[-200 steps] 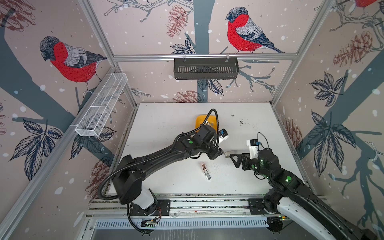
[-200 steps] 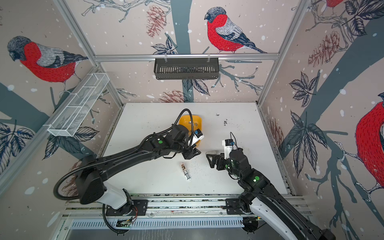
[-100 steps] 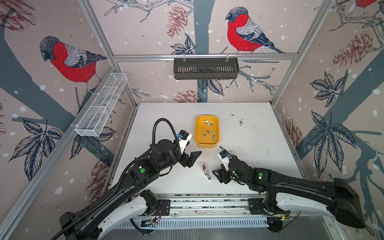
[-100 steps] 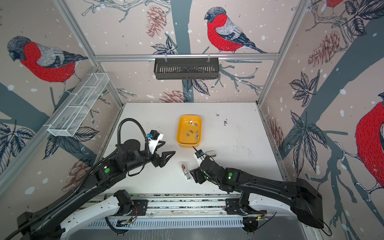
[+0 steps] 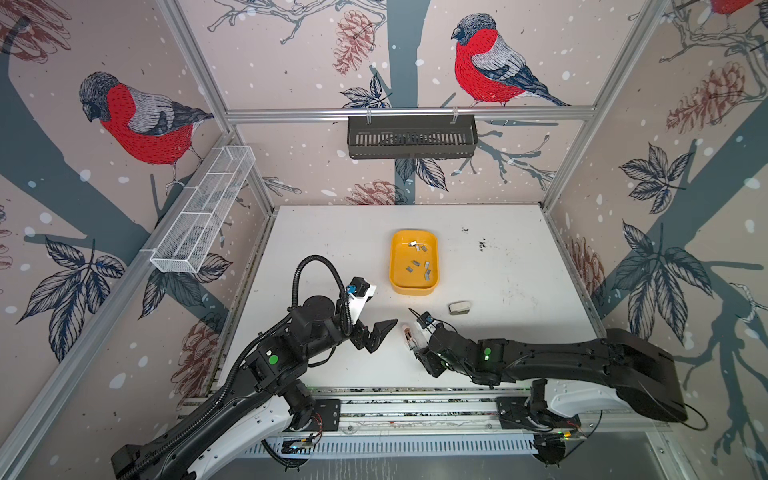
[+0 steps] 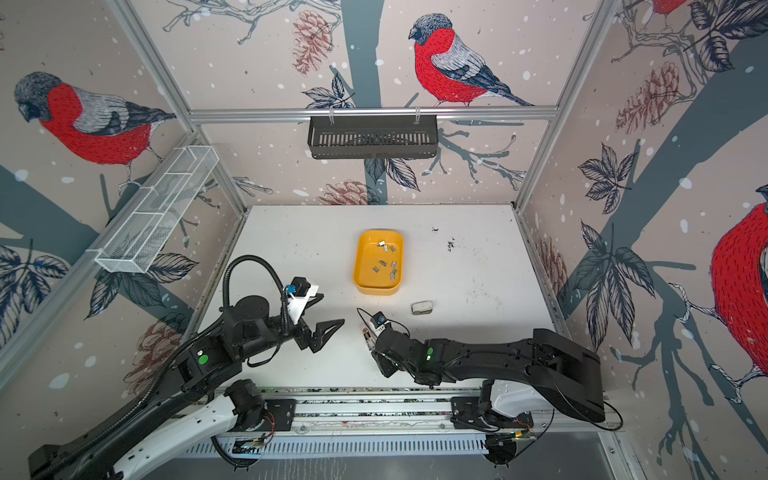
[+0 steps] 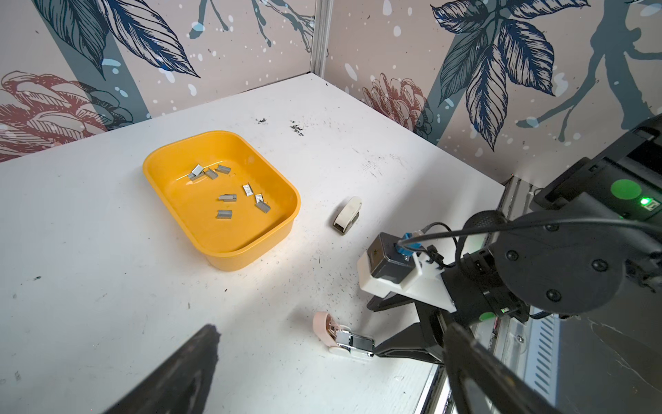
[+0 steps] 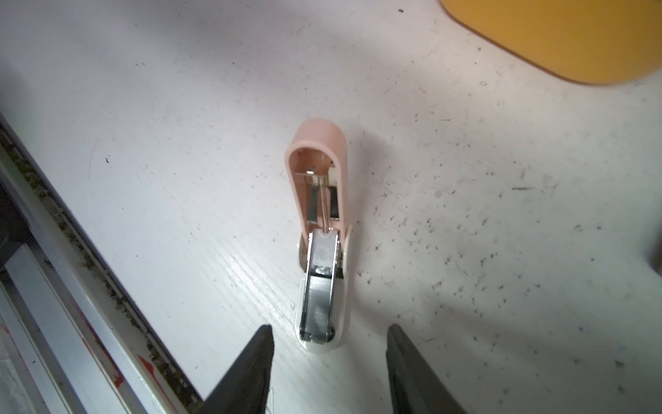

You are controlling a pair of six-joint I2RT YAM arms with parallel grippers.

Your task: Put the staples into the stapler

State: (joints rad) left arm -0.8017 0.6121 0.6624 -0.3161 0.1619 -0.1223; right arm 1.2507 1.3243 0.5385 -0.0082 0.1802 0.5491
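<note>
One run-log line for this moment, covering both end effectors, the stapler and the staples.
left end effector: open, empty | right end effector: open, flanking base of pink stapler | stapler lid: swung open | staples: loose in yellow tray

No legible text or markings

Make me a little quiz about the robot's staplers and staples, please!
1. True or false: the pink stapler lies open on the table.
2. Where are the staples? A) in the yellow tray B) loose on the table C) in the black basket
3. How many staplers lie on the table?

Key: 1 true. 2 A. 3 two: the pink stapler and a white stapler.
</note>
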